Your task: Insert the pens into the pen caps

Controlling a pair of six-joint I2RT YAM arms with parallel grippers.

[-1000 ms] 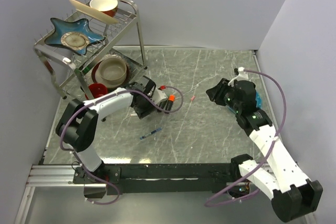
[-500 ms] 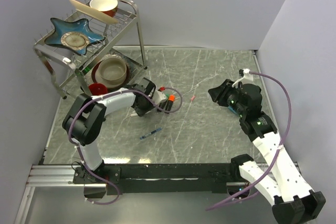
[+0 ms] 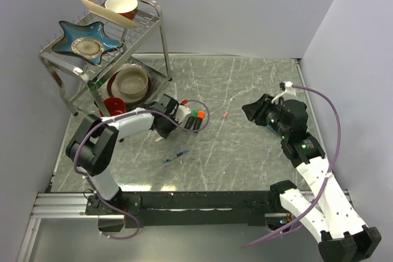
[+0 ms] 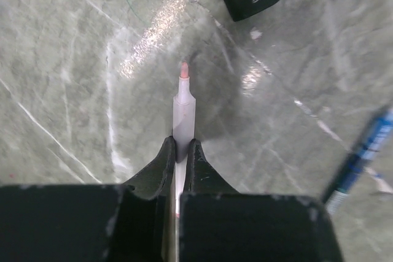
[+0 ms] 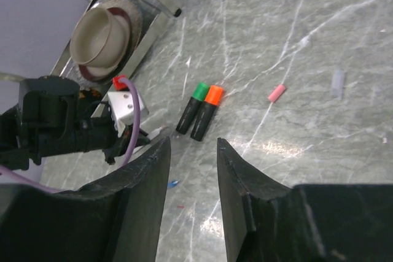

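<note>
We see a beige bowl (image 3: 132,81) on the lower shelf of the rack (image 3: 145,14). The left gripper (image 4: 181,147) pinches the white-pink stick pen (image 4: 183,106) (pink tip bare) near the black highlighters (image 5: 202,118); the right gripper (image 5: 193,151) gapes empty.

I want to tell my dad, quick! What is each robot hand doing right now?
Left gripper: closed on the white-pink pen.
Right gripper: open, holding nothing.

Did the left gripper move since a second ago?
Yes. The left gripper moved a little down, staying beside the markers.
</note>
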